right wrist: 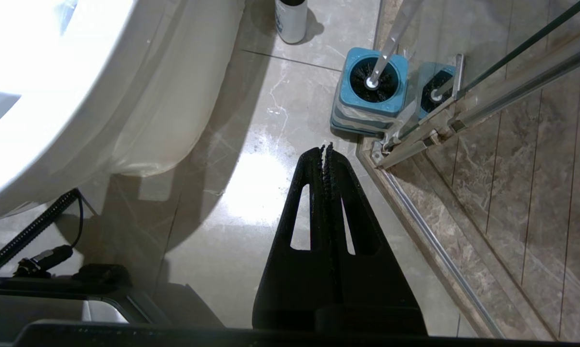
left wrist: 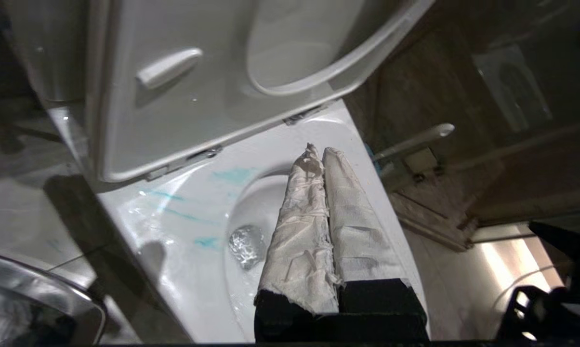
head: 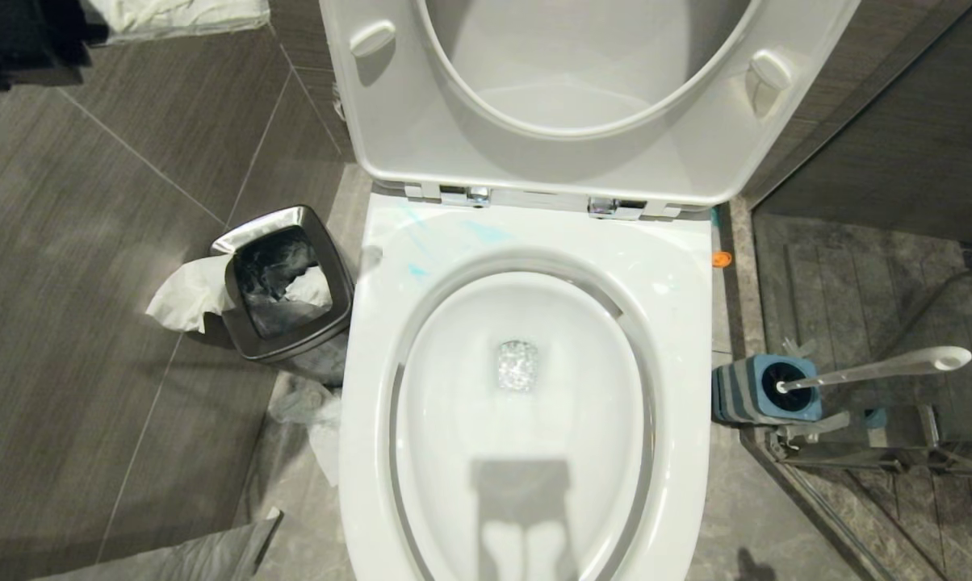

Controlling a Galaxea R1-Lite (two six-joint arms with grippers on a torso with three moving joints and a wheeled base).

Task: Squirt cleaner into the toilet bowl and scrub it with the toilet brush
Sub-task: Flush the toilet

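With cleaner point(left wrist: 232, 174) already streaked teal across the back rim of the toilet bowl point(head: 680, 339), scrubbing is judged to be pending. Both grippers are being kept closed and empty: left gripper point(left wrist: 319, 152), paper-wrapped, raised to the left of the bowl; right gripper point(right wrist: 326, 147) low beside it. Toilet brush point(head: 881, 369) is sitting in its holder point(head: 740, 395) right of the bowl, tight against the glass door frame point(right wrist: 415, 132); floor between is being left open.
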